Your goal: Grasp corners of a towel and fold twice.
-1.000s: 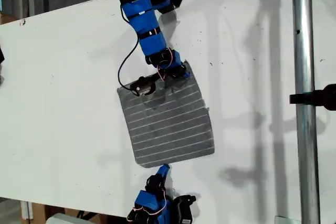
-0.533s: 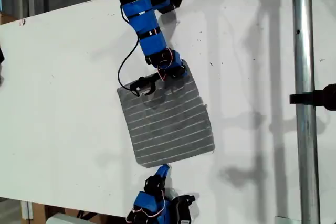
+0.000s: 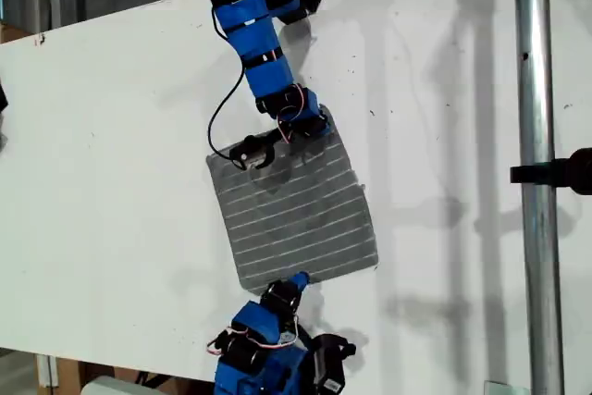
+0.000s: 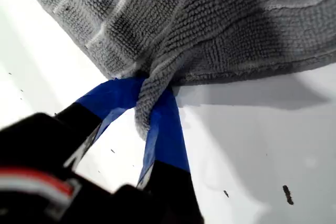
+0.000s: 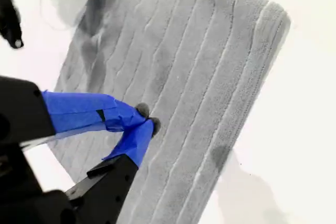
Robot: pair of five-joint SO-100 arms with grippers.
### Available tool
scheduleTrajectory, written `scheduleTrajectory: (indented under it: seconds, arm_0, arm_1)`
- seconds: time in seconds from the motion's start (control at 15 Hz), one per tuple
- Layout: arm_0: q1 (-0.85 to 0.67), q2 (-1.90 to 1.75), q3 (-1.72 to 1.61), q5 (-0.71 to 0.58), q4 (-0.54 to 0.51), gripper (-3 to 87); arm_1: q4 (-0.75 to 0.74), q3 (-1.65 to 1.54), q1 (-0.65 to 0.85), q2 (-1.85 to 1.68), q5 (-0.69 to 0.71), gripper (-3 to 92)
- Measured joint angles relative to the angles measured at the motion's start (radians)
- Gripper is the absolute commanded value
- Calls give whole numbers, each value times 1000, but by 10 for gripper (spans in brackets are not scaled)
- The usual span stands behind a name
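Since a moment ago, our second gripper has moved up to the towel on the tabletop, jaws nearly shut. Our first gripper pinches one edge. Next, we grab a corner.

My first arm reaches down from the exterior view's top, stretched long, wrist bent. My first pincer has its blue fingers clamped on a bunched tip of the towel. My second arm rises from the exterior view's bottom edge, folded compactly. My second pincer has its tips meeting, pressed on the towel's surface.
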State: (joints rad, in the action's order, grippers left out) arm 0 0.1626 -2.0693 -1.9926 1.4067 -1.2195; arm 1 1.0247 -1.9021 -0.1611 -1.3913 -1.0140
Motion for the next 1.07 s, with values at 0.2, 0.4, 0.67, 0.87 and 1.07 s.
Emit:
scheduleTrajectory:
  seconds: [0.2,0.4,0.67,0.87,1.07]
  arm_0:
    - [118,374,387,-80,-71,318]
    - [169,387,460,-186,-83,359]
    - [183,420,480,-222,-118,340]
    - [186,543,480,-161,-112,345]
    - [204,673,480,-49,-97,336]
  arm_1:
    - [-2,0,0,0,0,-1]
    - [-9,0,0,0,5,-1]
    - [-12,0,0,0,6,-1]
    - [-12,0,0,0,6,-1]
    - [-12,0,0,0,6,-1]
